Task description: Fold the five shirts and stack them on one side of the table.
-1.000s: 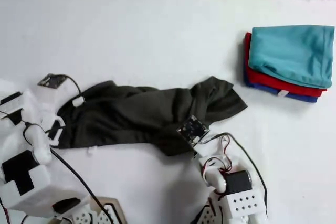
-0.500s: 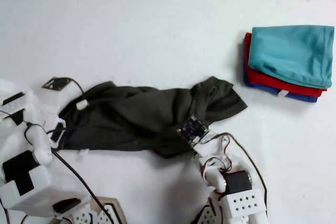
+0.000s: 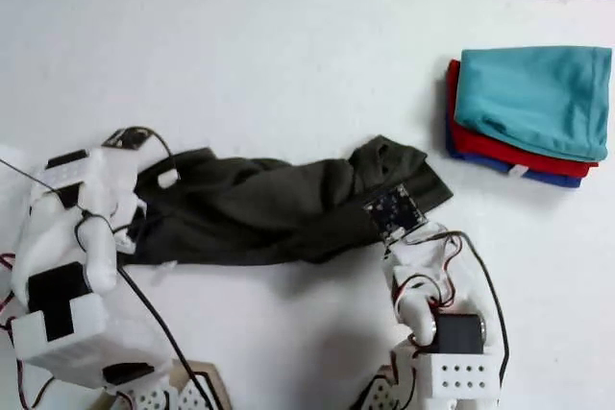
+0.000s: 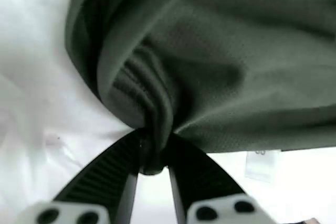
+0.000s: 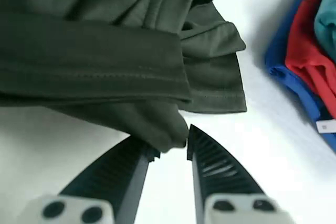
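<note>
so starting on the left: my left gripper (image 4: 152, 153) was clamped tight on a bunched-up wad of the dark green shirt (image 3: 279, 213), right at its left end. the cloth was gathered into pleats where it went between the jaws. a little white label (image 4: 260, 163) sat at the shirt's edge near that.

the shirt itself lay on the table (image 3: 288, 64) as a long crumpled band across the near half, running from one arm to the other. more rope than shirt tbh, with the right end flopped open a bit wider.

over at that end the right gripper (image 5: 170, 141) had a corner of the lower layer pinched between its jaws. it only had the very tip of the fabric, so not a grip i'd trust much.

further right, well apart from the green one, sat the pile near the table's right edge: teal shirt (image 3: 533, 98) on top, red shirt (image 3: 500, 153) under it, blue shirt (image 3: 543, 178) at the bottom, all folded.

my read: three done and this was number four. it was at the stretch-it-out stage, not folded at all yet.

next move, i figured, needed both arms to pull apart and lift a little so the band opened up flat, then lay it down before any folding. the right side looked like the weak point, since a hard tug could slip that corner out, so probably regrab deeper first.
</note>
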